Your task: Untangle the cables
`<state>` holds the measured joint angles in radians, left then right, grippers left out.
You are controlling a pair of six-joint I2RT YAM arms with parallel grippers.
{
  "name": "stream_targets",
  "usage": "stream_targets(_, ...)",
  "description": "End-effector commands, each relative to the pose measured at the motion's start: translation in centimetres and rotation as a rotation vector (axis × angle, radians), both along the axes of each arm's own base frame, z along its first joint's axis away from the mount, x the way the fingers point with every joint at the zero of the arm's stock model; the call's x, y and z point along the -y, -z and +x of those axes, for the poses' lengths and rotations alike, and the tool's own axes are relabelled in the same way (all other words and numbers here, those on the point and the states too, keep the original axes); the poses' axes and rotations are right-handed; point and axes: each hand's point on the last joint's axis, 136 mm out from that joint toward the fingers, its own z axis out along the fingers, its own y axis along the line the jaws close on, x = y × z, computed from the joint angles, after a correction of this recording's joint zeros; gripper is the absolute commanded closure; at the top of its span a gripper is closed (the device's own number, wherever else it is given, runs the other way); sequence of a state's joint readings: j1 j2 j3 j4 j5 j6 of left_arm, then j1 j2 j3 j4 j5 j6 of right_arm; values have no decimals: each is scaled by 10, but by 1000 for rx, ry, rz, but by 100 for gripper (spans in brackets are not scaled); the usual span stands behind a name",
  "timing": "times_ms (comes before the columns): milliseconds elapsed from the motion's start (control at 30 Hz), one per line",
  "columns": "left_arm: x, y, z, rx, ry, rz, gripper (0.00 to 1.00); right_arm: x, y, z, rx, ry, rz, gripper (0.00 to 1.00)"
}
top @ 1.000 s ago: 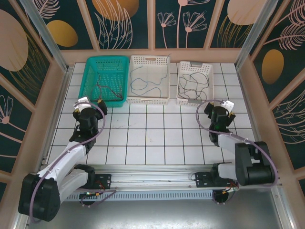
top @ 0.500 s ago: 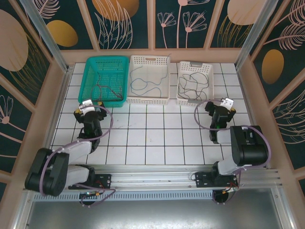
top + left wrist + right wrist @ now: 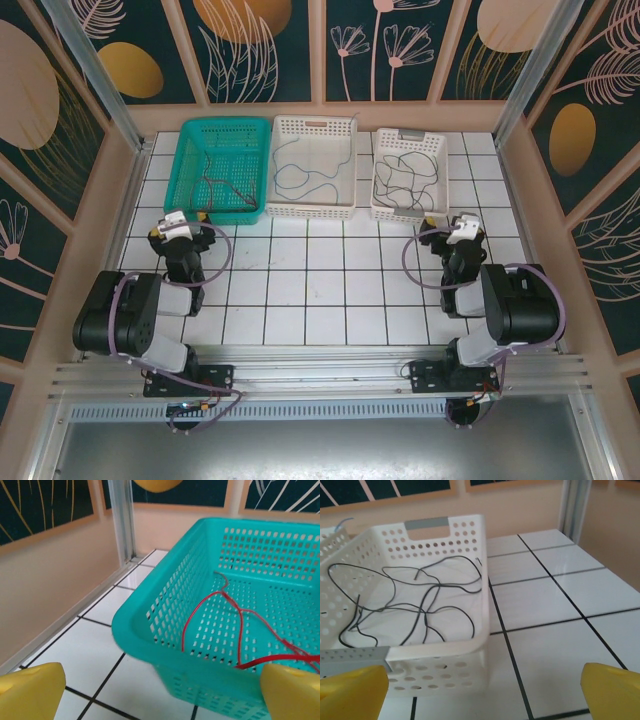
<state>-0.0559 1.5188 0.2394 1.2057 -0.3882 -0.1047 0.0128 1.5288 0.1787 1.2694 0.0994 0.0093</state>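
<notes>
The cables lie sorted in three baskets at the back of the table. A red cable lies in the teal basket. A thin blue cable lies in the middle white basket. A looping black cable lies in the right white basket. My left gripper stands open just in front of the teal basket's near left corner. My right gripper stands open in front of the right basket's near right corner. Neither holds anything.
White tiled table stretches between the two arms and in front of the baskets. Wooden side walls and metal posts close in on the left and right. The arms' purple cables loop beside each wrist.
Both arms have shifted at the elbows. The grippers stay open near the baskets, the right one shifted slightly left. The cables have not moved.
</notes>
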Motion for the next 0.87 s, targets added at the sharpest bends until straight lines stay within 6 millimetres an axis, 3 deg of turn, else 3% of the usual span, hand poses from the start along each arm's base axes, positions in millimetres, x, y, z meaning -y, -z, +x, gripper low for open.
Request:
stream_targets(0, 5, -11, 5, 57, 56, -20, 1, 1, -13, 10, 43, 0, -1, 1)
stream_targets(833, 5, -16, 0, 83, 56, -17, 1, 2, -11, 13, 28, -25, 21, 1)
